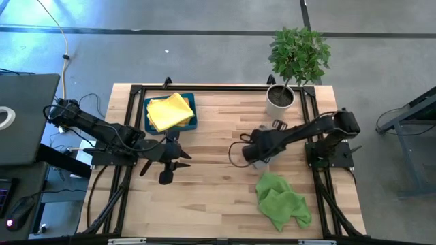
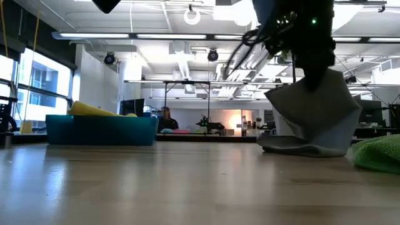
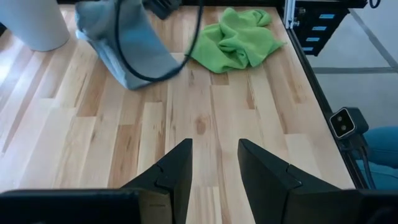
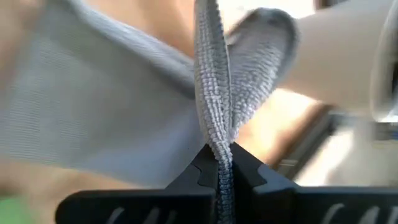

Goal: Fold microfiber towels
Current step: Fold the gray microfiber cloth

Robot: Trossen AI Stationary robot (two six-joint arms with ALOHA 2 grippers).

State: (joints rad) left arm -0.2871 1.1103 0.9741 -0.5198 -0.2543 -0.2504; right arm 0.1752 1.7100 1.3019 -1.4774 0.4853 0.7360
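The right gripper (image 4: 221,163) is pinching the hem of a grey towel (image 2: 315,119), its fingers pressed together on the fabric. The towel is hanging below that gripper, its lower folds resting on the wooden table (image 1: 211,197). A green towel (image 1: 281,203) is lying crumpled on the table just beside the hanging grey one, on the side away from the white plant pot (image 1: 280,99). The left gripper (image 3: 214,163) is hovering over bare wood with its fingers standing apart and gripping nothing, well apart from both towels. A teal tray (image 1: 193,114) near it is holding a yellow towel (image 1: 168,111).
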